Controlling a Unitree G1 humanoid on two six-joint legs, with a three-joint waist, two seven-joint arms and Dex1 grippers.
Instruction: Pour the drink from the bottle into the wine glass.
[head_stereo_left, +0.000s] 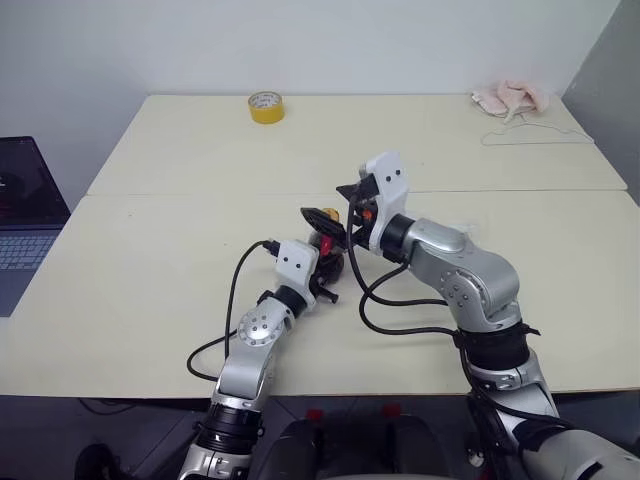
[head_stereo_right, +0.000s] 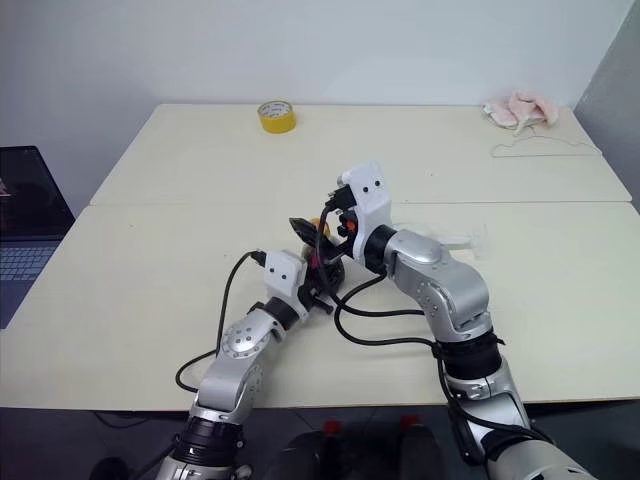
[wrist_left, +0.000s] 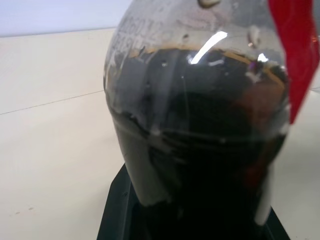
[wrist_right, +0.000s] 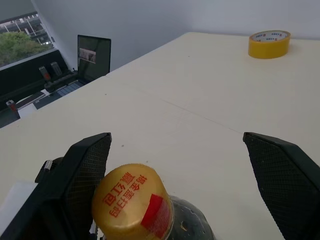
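Note:
The bottle (head_stereo_left: 328, 252) stands upright near the middle of the table, with my left gripper (head_stereo_left: 326, 272) shut on its lower body. The dark drink (wrist_left: 200, 140) fills most of its rounded body, below the red label (wrist_left: 295, 55). My right gripper (wrist_right: 177, 137) hovers open at the bottle's top, one black finger (wrist_right: 80, 180) on each side of the orange-yellow cap (wrist_right: 132, 200), not touching it. A faint clear shape (head_stereo_right: 462, 240) just past my right forearm looks like the wine glass, mostly hidden by that arm.
A yellow tape roll (head_stereo_left: 265, 106) sits at the far edge of the table. A pink cloth (head_stereo_left: 512, 98) and a wire hanger (head_stereo_left: 540, 135) lie at the far right. A laptop (head_stereo_left: 25, 220) stands off the table's left side.

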